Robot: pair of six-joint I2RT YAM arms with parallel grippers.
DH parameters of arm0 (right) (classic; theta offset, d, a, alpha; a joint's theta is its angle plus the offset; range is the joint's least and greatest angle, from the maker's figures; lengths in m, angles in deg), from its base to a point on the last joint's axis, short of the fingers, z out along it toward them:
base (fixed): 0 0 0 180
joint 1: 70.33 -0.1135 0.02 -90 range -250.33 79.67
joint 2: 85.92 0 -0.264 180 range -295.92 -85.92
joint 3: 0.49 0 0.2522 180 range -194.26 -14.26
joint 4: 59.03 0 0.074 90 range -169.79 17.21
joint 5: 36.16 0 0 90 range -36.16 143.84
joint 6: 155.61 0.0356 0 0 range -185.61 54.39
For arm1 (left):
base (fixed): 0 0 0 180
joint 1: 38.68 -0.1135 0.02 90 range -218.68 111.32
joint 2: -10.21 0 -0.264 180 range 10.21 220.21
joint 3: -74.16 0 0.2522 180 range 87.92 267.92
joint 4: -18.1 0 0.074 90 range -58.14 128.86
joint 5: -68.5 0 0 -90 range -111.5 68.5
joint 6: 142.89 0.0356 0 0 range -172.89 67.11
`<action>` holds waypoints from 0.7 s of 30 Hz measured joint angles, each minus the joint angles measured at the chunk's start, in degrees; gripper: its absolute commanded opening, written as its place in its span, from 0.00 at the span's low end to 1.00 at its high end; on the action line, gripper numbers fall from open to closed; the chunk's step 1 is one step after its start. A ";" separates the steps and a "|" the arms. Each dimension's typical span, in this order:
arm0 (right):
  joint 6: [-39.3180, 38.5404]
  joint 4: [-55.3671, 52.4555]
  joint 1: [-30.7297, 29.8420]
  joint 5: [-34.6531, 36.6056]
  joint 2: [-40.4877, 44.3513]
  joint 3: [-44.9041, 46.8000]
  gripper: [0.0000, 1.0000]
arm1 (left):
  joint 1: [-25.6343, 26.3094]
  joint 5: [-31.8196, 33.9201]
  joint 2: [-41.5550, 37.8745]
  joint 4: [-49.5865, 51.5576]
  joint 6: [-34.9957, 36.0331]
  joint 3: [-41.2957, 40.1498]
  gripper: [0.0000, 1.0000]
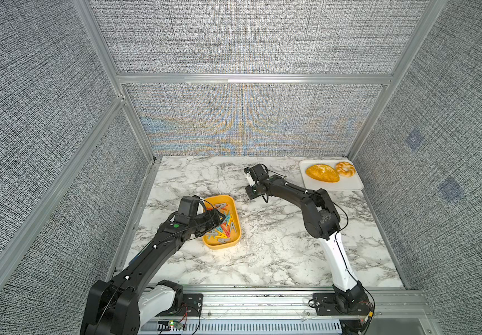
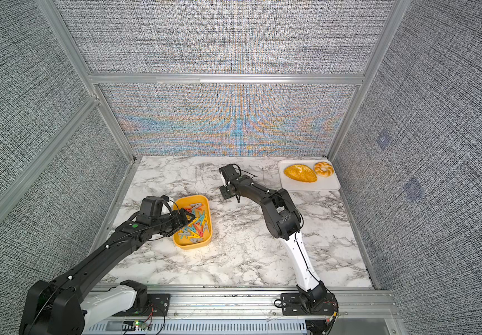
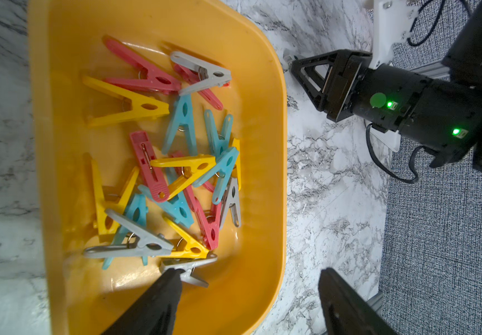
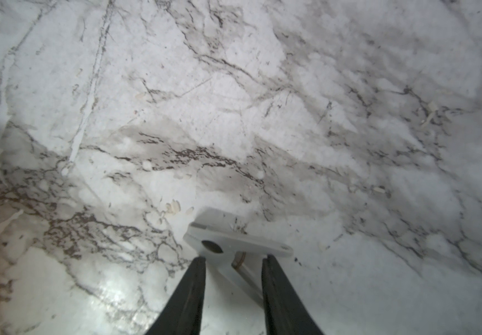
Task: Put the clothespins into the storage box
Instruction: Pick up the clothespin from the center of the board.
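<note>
My left gripper hangs with jaws spread, one finger over the storage box near a grey pin in the clothespins heap.

I am holding my left hand still above the table, fingers spread wide. I am stretching my right hand across, fingers partly closed around a pin.
</note>
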 measured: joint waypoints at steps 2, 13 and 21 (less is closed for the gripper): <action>-0.04 0.13 0.00 0.20 -0.13 0.00 0.32 | 0.00 0.00 0.07 0.02 0.00 0.00 0.80; 0.26 2.67 -0.87 -1.11 2.12 4.90 0.24 | 0.00 -0.02 -0.31 0.02 0.00 0.00 0.80; 2.36 2.58 -1.77 -1.31 2.43 4.96 0.00 | 0.00 0.11 -2.51 0.24 -0.44 -0.22 0.79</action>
